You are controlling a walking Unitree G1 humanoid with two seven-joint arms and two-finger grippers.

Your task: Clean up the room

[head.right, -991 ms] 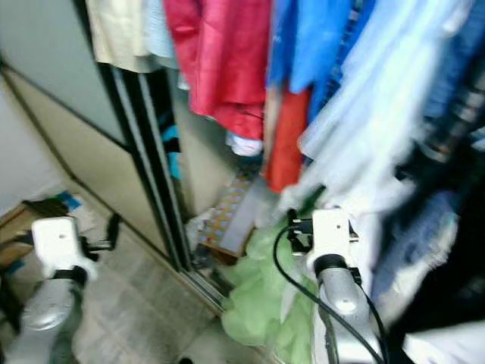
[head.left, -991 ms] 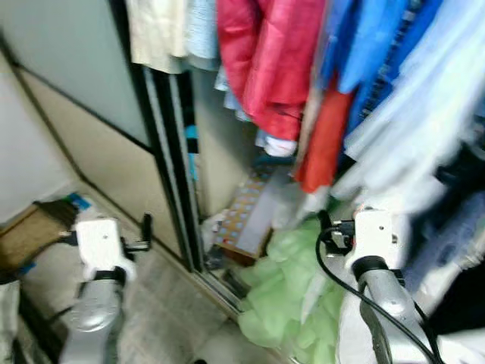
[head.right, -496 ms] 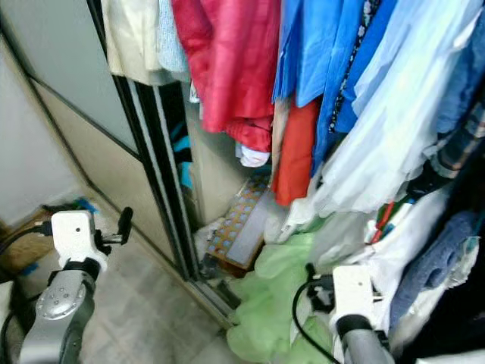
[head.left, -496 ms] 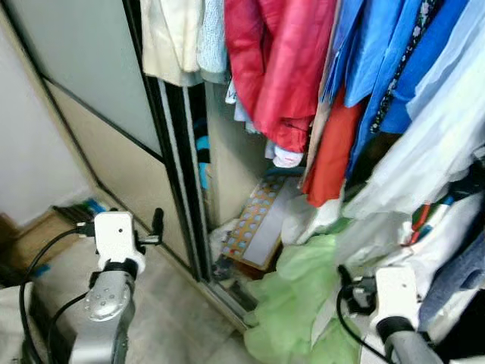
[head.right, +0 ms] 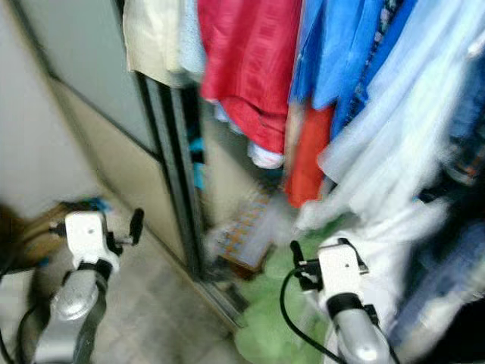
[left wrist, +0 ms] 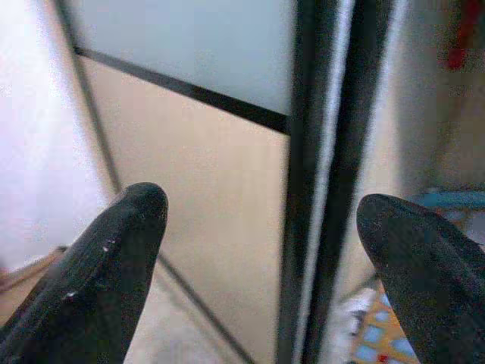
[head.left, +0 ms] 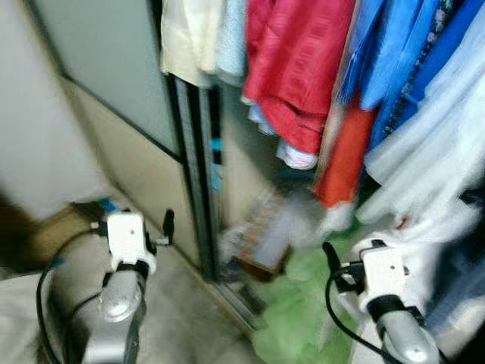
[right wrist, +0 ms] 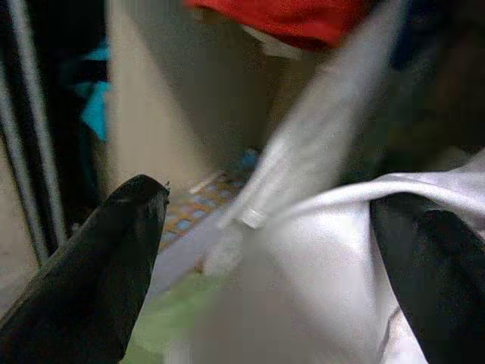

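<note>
I am facing an open closet, and the tidying looks barely begun. At nine o'clock my left gripper (left wrist: 258, 265) is hanging with its fingers spread wide, holding nothing, aimed at the sliding door (head.left: 114, 91). At six o'clock a green cloth (head.left: 303, 318) and a patterned box (head.left: 261, 231) are lying loose under the hanging clothes (head.left: 303, 68). At three o'clock my right gripper (right wrist: 265, 258) is gaping wide too, empty, facing a white garment (right wrist: 318, 258). The floor (head.left: 189, 318) is pale tile.
</note>
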